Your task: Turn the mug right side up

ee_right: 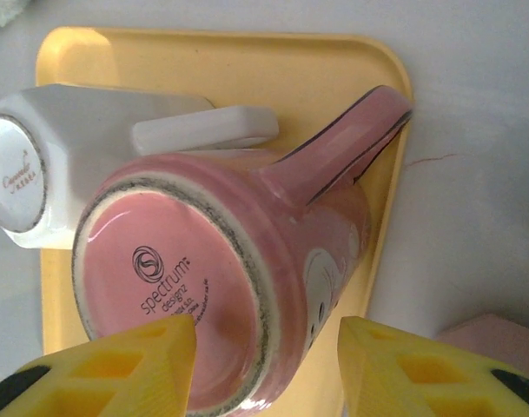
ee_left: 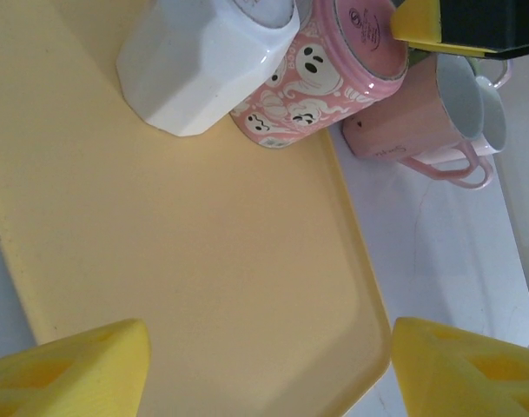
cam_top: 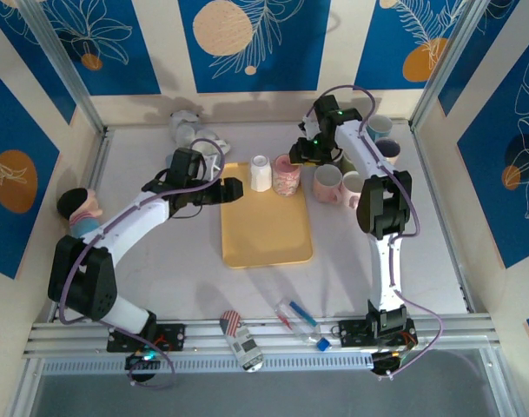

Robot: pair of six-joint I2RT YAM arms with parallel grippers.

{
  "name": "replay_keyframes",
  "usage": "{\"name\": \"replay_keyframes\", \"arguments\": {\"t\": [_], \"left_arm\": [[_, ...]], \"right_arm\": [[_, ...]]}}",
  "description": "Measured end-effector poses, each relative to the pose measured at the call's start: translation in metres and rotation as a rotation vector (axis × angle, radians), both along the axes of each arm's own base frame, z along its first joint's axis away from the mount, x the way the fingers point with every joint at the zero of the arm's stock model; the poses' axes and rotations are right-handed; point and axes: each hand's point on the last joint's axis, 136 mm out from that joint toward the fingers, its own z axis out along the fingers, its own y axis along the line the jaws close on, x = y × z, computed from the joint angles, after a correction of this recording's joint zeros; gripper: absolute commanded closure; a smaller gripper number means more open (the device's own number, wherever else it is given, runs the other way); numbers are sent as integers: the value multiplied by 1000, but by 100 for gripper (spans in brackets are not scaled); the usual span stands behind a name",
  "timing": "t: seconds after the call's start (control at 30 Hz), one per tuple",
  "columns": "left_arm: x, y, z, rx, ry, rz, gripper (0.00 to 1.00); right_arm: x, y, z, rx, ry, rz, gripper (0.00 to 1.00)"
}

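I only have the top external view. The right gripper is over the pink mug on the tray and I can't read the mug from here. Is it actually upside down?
Observer: Yes. The right wrist view looks at the pink mug's stamped base, so its mouth is down on the tray.
Operator: Is the right gripper closed on it yet?
Observer: No. The right gripper has its fingers apart, one over the base and the other off to its side. I cannot tell whether they touch the mug.
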Motion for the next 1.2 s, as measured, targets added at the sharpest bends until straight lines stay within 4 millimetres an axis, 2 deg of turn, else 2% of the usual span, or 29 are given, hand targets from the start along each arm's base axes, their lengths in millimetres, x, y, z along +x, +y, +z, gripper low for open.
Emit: {"name": "replay_keyframes", "arguments": {"t": [0.2,0.4,0.53,0.67,0.77,0.87,0.97,1.1,1.2], "left_arm": [[-5,2,0,0,5,-1,26],[-9,4,7,-2,-7,-3,26],[-14,6,8,3,-6,-4,26],[-17,10,7,14,0,1,25],[-18,11,6,18,4,4,25],[-19,10,6,14,5,-4,28],[-23,4,7,-9,12,-41,32],[-31,-8,4,-18,26,-88,36],[-41,-16,-1,-8,50,-109,38]], "right_arm": [[-7,14,-6,-1,-7,81,53],[-25,49,-9,21,-19,184,54],[-53,71,-10,51,5,222,54],[-97,87,-11,71,47,245,53],[-125,95,-11,88,93,259,51],[-144,99,-10,134,134,248,50],[-145,88,2,185,142,194,51],[-129,77,29,232,65,163,53],[-118,77,45,251,17,179,55]]}}
